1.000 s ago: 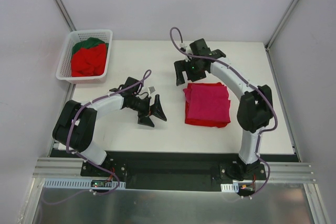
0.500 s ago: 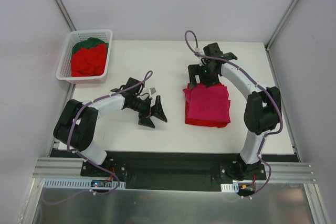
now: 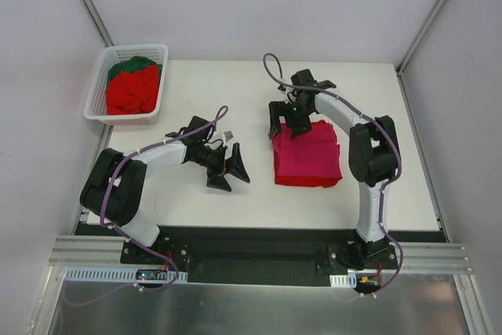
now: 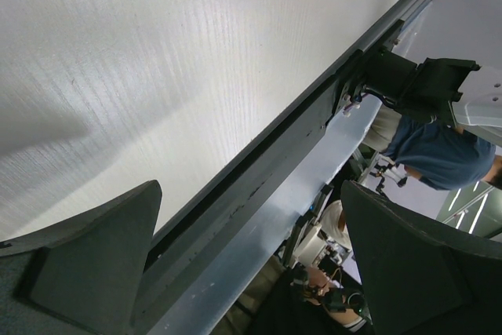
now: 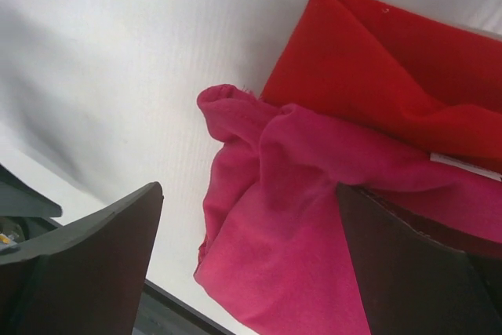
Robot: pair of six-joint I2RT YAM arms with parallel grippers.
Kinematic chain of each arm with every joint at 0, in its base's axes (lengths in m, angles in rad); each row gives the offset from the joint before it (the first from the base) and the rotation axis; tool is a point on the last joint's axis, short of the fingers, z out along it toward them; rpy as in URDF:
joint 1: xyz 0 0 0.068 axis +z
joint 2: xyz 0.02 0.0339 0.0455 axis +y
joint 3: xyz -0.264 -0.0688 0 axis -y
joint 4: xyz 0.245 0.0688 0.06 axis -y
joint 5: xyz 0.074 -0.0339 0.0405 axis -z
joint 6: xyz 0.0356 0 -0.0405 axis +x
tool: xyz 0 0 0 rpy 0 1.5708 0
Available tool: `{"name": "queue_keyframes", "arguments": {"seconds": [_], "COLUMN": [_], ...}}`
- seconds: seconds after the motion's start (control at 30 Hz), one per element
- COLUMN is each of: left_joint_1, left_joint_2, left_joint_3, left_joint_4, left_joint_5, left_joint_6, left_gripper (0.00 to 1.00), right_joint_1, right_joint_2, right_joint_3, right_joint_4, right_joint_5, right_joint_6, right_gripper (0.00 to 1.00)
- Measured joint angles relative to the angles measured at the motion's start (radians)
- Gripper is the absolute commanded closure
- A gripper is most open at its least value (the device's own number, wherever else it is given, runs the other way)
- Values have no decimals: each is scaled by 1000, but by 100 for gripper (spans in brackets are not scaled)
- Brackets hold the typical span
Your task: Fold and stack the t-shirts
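Counter (image 3: 196, 209): white, and it carries both arms and all the cloth.

Right arm (image 3: 369, 147): reaches back and inward to the far edge of the folded stack at centre right.

Left arm (image 3: 149, 154): lies low across the counter's left half, with its wrist near centre, well apart from the stack.

Basket (image 3: 125, 118): white lattice at the far left corner. It holds a red heap (image 3: 132, 90) with a green shirt (image 3: 129, 65) bunched at its far end.

Stack: the pink shirt (image 3: 310, 153) lies folded on a red shirt (image 3: 306, 181), which shows along the near edge. In the right wrist view the pink shirt's edge is rumpled and overhangs the red fold onto the counter.

Right fingers (image 5: 86, 256): spread wide and gripping nothing. One is over bare counter and the other over the pink cloth. Whether that one touches the cloth cannot be told.

Left fingers (image 4: 94, 264): spread wide with nothing between them, pointed toward the counter's near edge.
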Motion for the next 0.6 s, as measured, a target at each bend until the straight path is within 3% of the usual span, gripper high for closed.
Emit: {"name": "queue_keyframes", "arguments": {"seconds": [0.33,0.6], "left_joint_1": [0,0], "left_joint_2": [0,0], "left_joint_3": [0,0], "left_joint_4": [0,0], "left_joint_5": [0,0], "left_joint_6": [0,1], "left_gripper": [1,1], "right_joint_1": [12,23], "right_joint_2": [28,49], "right_joint_3": [125,132], "right_joint_4": [2,10], "right_joint_5": [-34,-58], "right_joint_6": [10,17], "right_gripper": [4,4]}}
